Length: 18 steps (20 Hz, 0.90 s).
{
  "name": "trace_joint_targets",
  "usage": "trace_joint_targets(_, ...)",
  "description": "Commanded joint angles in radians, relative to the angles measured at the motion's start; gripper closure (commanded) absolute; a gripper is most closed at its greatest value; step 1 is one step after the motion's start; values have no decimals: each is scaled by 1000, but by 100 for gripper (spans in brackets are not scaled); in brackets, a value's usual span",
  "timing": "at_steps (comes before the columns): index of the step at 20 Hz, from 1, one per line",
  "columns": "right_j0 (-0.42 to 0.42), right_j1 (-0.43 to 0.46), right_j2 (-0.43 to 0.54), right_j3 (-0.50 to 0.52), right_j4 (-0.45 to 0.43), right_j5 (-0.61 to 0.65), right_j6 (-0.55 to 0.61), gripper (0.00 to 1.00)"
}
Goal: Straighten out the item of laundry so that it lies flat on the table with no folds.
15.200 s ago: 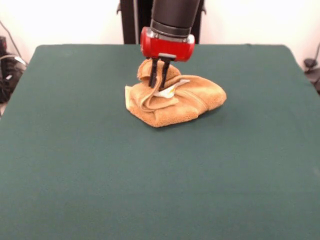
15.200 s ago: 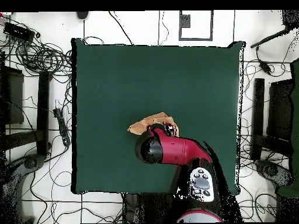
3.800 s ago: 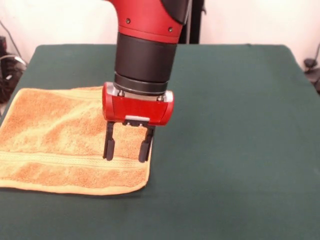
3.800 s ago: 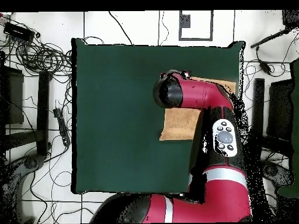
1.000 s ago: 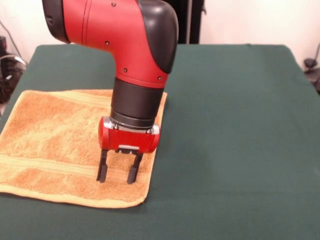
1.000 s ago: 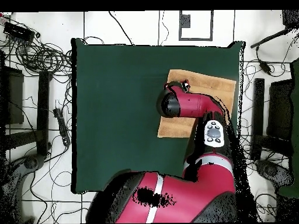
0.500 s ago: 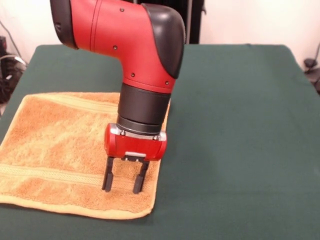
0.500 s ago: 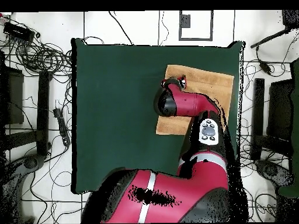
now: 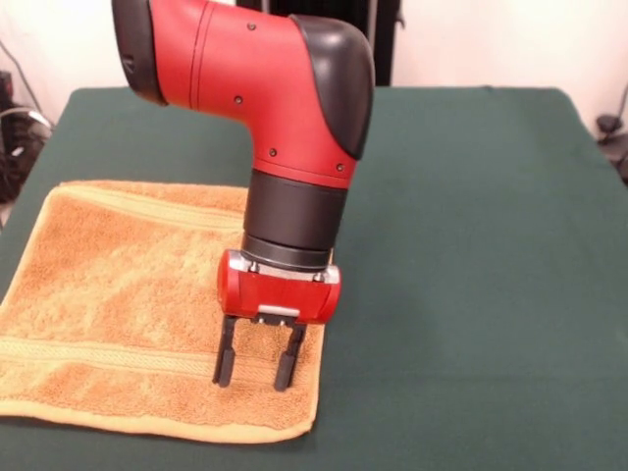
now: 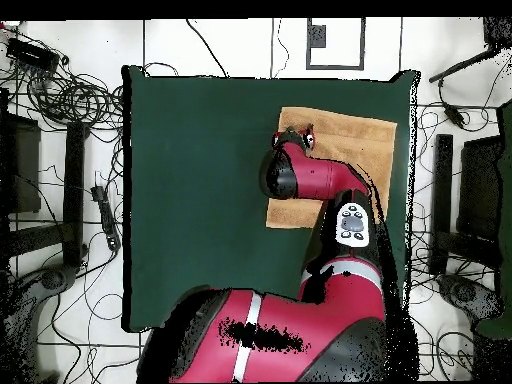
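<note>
Apparently the work was almost finished: the towel [image 9: 128, 304] lay spread out on the table [image 9: 471, 245], near one side edge of it, and I saw no fold, only soft ripples in the cloth. The part under the arm was hidden from me. The gripper [image 9: 257, 370] stood over the towel's corner with its two fingers [image 9: 225, 363] moderately apart, holding nothing; their tips seemed to touch the cloth.
</note>
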Motion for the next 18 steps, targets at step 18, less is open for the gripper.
trace_joint_targets(18, 7, -69, 218, 93, 7, 35, 156, 0)
